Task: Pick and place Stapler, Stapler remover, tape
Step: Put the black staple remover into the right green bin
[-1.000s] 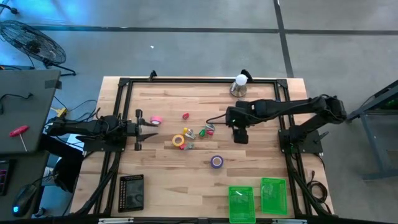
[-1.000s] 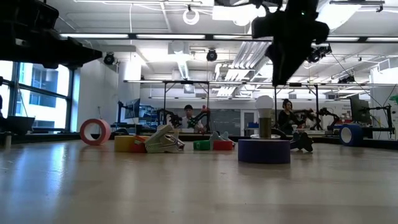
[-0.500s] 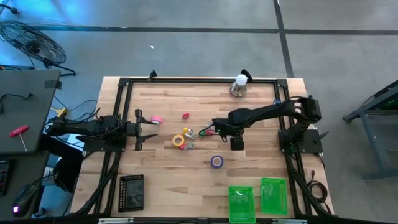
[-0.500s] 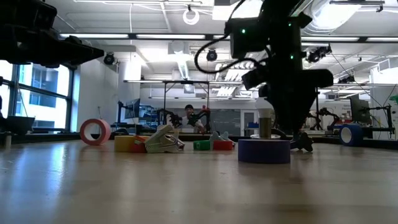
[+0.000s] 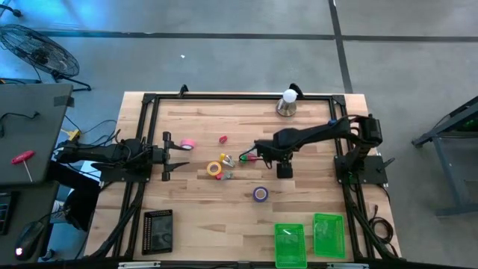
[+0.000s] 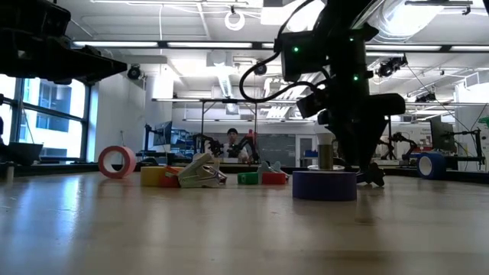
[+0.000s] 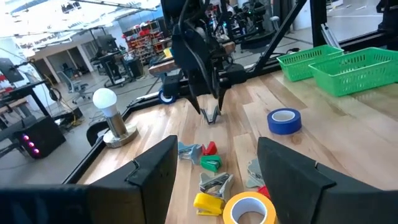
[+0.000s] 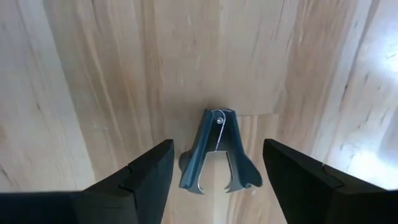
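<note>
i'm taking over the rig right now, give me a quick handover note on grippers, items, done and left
Right gripper: open, poised straddling a dark staple remover on the table mid-right.
Left gripper: open, empty, waiting at the left edge.
Tape: pink roll near the left gripper, yellow roll in the centre clutter, purple roll towards the baskets.
Green baskets look empty.
Done: nothing placed yet.
Left: grasp the remover, then everything else.

Two dark jointed arms, green indicator lights, looped black cables, broad matte-black fingers (image 8: 143, 180)
</note>
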